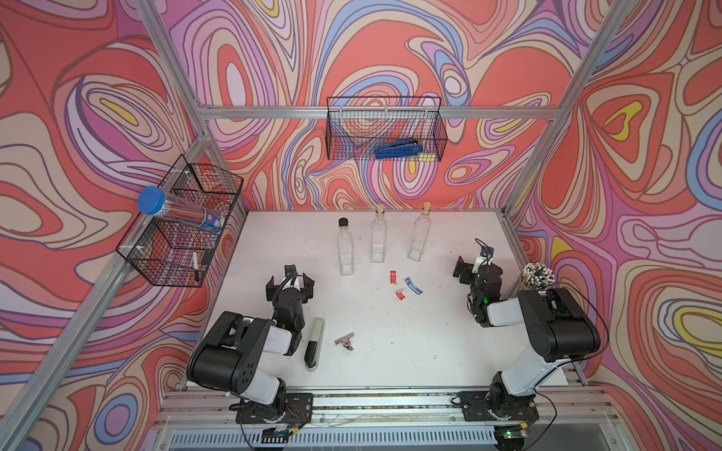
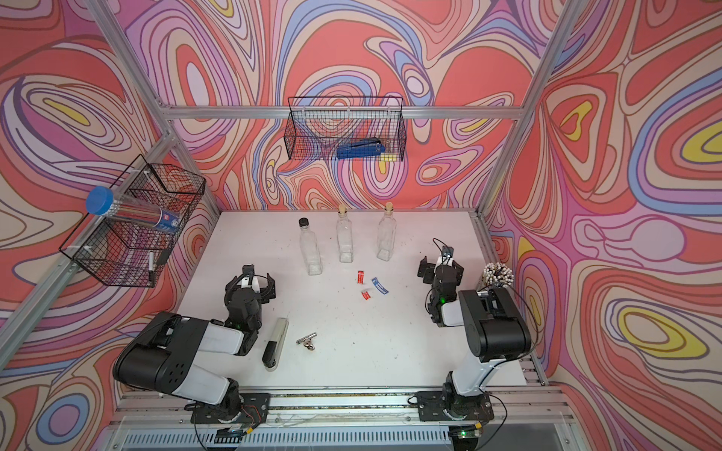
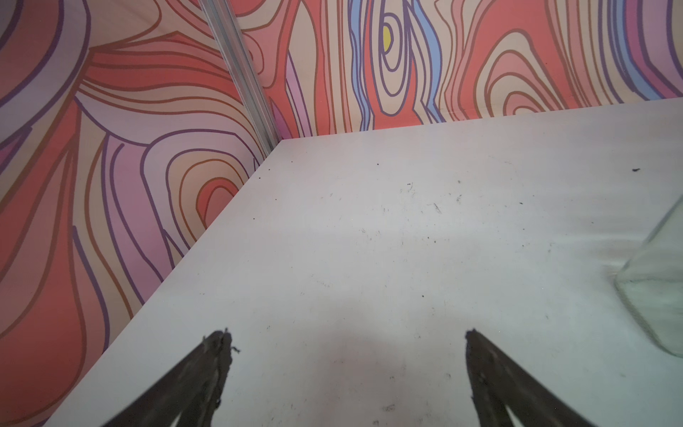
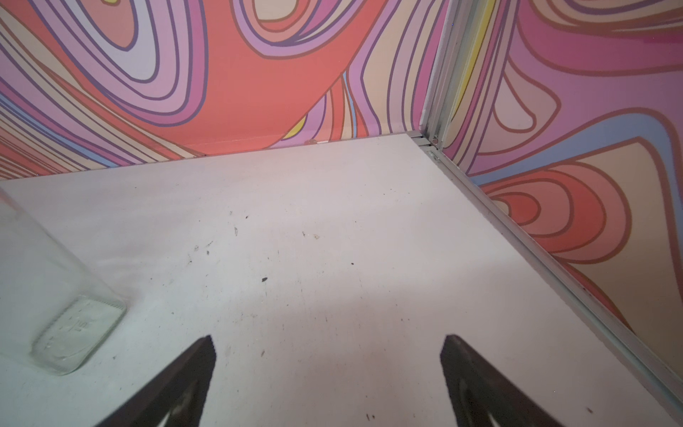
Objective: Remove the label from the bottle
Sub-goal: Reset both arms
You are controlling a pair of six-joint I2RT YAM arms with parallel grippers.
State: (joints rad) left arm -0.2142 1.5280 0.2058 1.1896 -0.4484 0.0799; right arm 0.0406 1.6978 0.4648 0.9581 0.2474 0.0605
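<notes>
Three clear glass bottles stand in a row at the back of the white table: one with a black cap and two with corks. I see no label on any of them. Loose labels lie on the table in front of them: a red one, a blue one and a red-white one. My left gripper is open and empty, left of the capped bottle. My right gripper is open and empty, right of the corked bottle.
A silver-black stapler and a metal binder clip lie near the front, beside the left arm. A cup of white-tipped sticks stands at the right edge. Wire baskets hang on the back wall and on the left frame.
</notes>
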